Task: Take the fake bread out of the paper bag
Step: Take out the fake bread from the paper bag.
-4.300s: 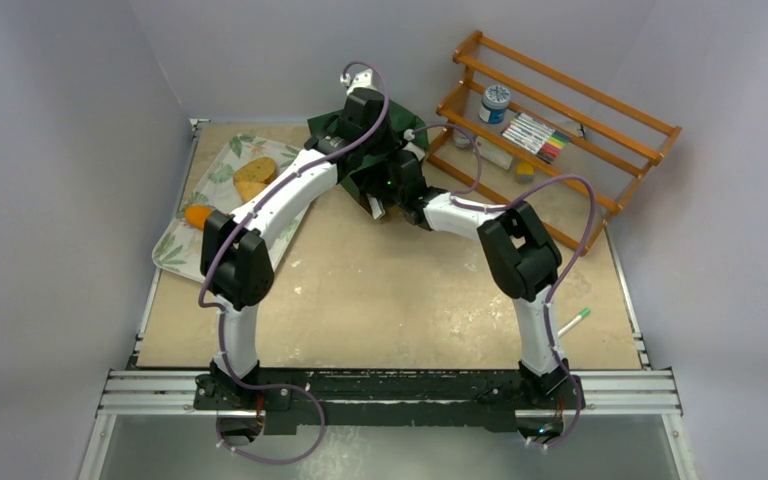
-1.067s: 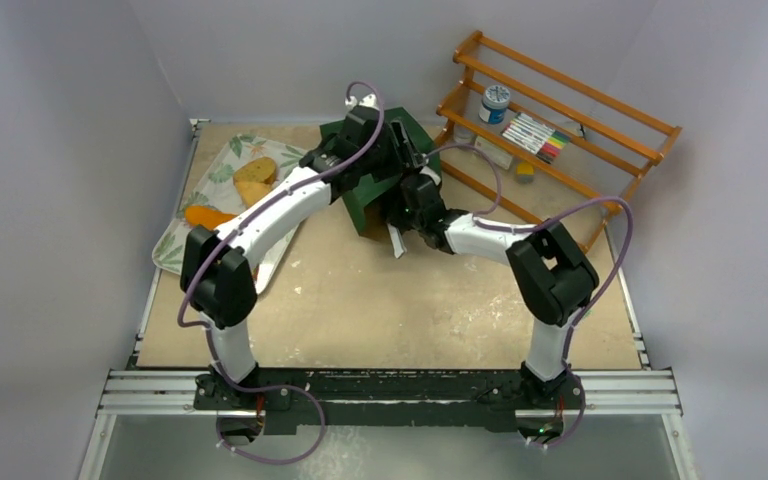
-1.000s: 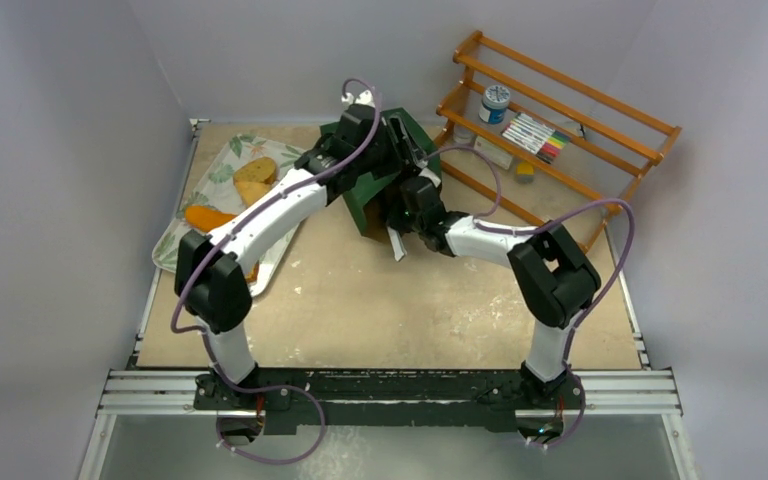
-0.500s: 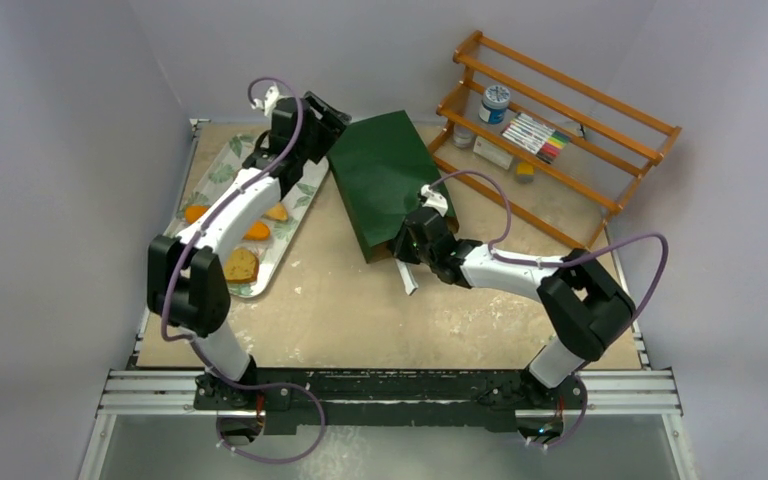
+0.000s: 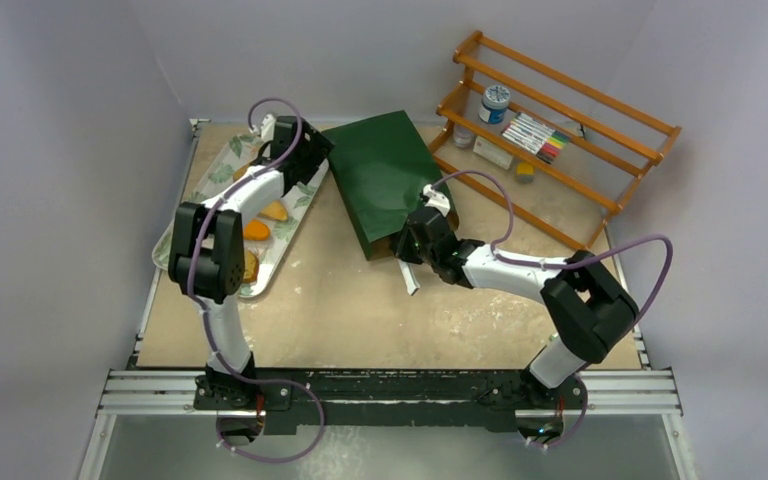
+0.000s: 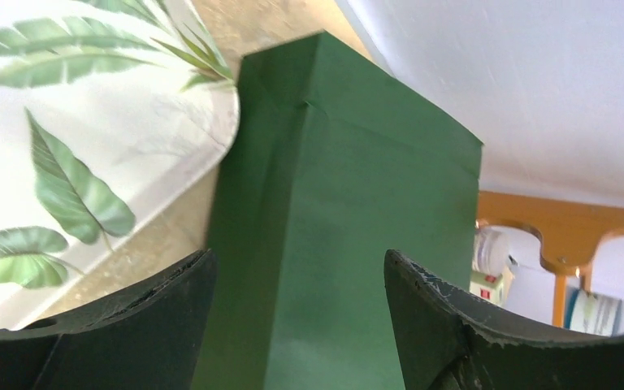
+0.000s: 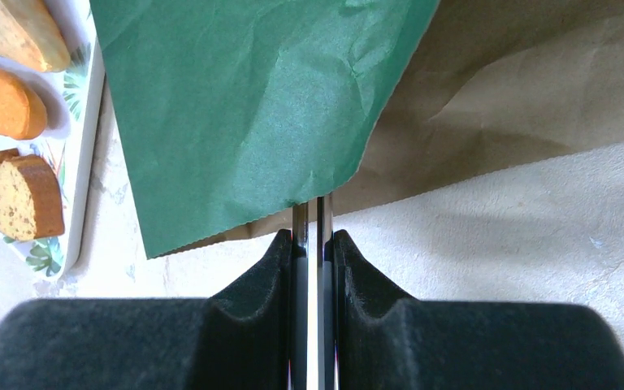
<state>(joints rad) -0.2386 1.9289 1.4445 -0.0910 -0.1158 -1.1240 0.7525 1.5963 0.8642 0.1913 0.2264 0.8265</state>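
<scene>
The paper bag [image 5: 380, 180] lies flat on the table, dark green side up, its mouth toward me and brown inside [image 7: 504, 97] showing. Fake bread pieces [image 5: 256, 229] lie on the floral tray [image 5: 175, 245]; three of them, a yellow piece [image 7: 20, 32], an orange piece [image 7: 0, 101] and a brown slice [image 7: 23, 195], appear in the right wrist view. My left gripper [image 5: 317, 153] stands open beside the bag's far left corner [image 6: 349, 203], holding nothing. My right gripper [image 7: 311, 237] is shut on a thin silver strip [image 7: 315, 219] at the bag's mouth edge [image 5: 385, 248].
A wooden rack [image 5: 560, 130] with a jar, markers and small items leans at the back right. The tray lies along the table's [image 5: 360, 310] left edge. Grey walls close in the back and sides.
The bag, held tilted up a second ago, now lies flat. My left gripper let it go, opened and swung left over the tray. My right gripper drew back toward me with the strip.
</scene>
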